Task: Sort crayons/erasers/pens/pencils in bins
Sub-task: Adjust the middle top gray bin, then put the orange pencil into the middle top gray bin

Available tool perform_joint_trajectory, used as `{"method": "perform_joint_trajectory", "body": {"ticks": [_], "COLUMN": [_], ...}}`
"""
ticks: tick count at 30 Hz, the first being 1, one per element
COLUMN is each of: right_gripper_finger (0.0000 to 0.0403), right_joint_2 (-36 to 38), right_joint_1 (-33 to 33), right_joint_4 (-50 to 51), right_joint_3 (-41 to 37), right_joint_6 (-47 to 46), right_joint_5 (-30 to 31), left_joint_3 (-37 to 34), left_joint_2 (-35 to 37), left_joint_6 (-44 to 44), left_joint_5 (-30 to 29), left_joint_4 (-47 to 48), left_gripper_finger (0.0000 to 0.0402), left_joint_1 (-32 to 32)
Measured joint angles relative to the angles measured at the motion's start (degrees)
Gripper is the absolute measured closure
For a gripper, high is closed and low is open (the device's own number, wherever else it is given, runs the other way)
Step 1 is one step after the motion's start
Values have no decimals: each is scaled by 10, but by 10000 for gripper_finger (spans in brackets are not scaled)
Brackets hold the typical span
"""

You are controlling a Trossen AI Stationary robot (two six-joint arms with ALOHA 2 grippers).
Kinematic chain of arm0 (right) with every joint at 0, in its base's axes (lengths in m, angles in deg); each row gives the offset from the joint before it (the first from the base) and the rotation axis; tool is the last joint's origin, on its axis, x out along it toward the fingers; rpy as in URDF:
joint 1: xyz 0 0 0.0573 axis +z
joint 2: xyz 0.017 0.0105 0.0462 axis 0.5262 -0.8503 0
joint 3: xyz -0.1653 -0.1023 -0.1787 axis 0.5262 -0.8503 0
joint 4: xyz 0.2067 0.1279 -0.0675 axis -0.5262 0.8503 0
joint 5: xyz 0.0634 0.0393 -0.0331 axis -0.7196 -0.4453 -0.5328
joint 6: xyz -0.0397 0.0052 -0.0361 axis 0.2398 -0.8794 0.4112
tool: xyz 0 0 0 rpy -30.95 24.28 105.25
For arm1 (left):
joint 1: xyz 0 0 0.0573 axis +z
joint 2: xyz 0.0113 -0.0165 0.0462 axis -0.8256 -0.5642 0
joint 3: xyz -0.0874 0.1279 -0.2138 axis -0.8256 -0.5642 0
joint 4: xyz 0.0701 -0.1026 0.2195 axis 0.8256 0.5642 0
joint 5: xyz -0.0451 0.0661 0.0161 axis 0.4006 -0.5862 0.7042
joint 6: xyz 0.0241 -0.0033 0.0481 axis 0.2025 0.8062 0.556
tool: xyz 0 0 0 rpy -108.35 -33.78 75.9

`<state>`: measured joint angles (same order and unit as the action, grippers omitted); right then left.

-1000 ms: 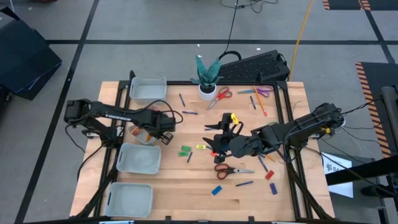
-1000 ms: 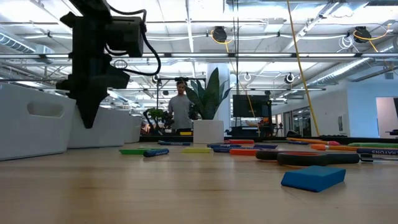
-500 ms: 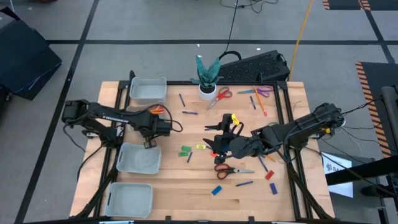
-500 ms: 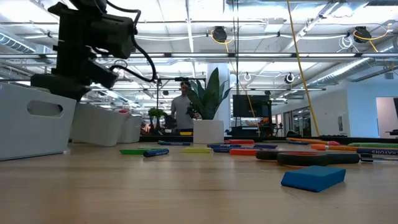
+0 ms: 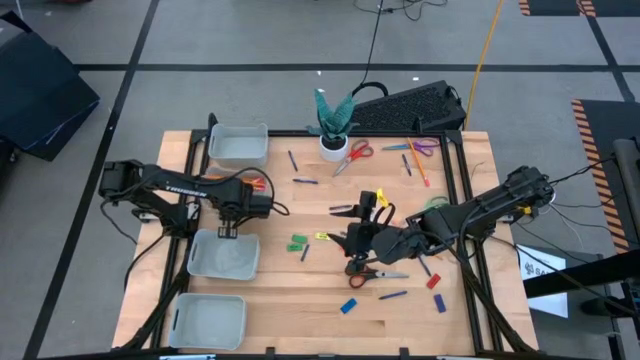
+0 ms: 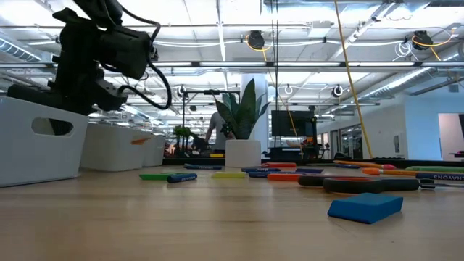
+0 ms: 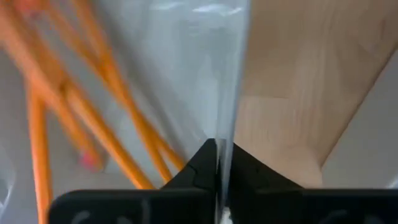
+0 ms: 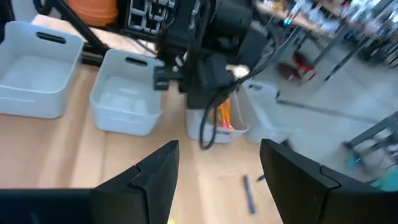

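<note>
Lately the left gripper had shifted. A second back it hung nose-down just beside the bin that holds the pencils. Now it lay tilted over that bin's rim, drawn in toward its own side of the table. In the left wrist view its two fingers were pressed together, with the bin's pale wall edge running straight down into the seam. Whether that edge was nipped, I could not tell. No pencil was in the grip. All the orange sticks lay slantwise inside the bin.

Reading: one pencil drop looked finished, and the left arm looked free for the next pick.

The right gripper had crept a little toward the table's near edge. It hovered mid-table with jaws spread and nothing held. It stood high above the scissors, with the yellow eraser and green erasers just off to one side.

Much remained unsorted. Pens, blue and red erasers and more pencils were strewn over the table. The other three bins looked empty.
</note>
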<state>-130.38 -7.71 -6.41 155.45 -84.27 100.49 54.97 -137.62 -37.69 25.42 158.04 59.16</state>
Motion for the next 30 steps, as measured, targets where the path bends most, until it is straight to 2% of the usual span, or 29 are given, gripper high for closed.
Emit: {"method": "perform_joint_trajectory", "body": {"ticks": [5, 9, 13, 15, 18, 22, 25, 30], "right_gripper_finger": [183, 183, 183, 183, 183, 183, 185, 198], "right_joint_2": [0, 1, 20, 27, 28, 30, 28, 27], "right_joint_1": [-6, -19, -40, -56, -79, -112, -148, -196], "right_joint_4": [18, 42, 143, 222, 357, 461, 458, 366], "right_joint_3": [-24, -26, -25, -25, -26, -63, -126, -264], "right_joint_6": [-76, -111, -183, -230, -324, -418, -449, -489], "right_joint_5": [-50, -72, -120, -148, -163, -176, -218, -296], "left_joint_3": [7, 31, 81, 110, 150, 194, 202, 195], "left_joint_2": [0, 0, 5, 26, 74, 135, 186, 246], "left_joint_6": [-7, -27, -59, -80, -137, -215, -263, -309], "left_joint_5": [-3, -3, 16, 32, 72, 60, 58, 60], "left_joint_4": [20, 85, 202, 201, 161, 73, -29, -200], "left_gripper_finger": [305, 249, 214, 207, 202, 202, 201, 201], "left_joint_1": [0, 0, 0, 0, 0, 0, -1, -18]}}
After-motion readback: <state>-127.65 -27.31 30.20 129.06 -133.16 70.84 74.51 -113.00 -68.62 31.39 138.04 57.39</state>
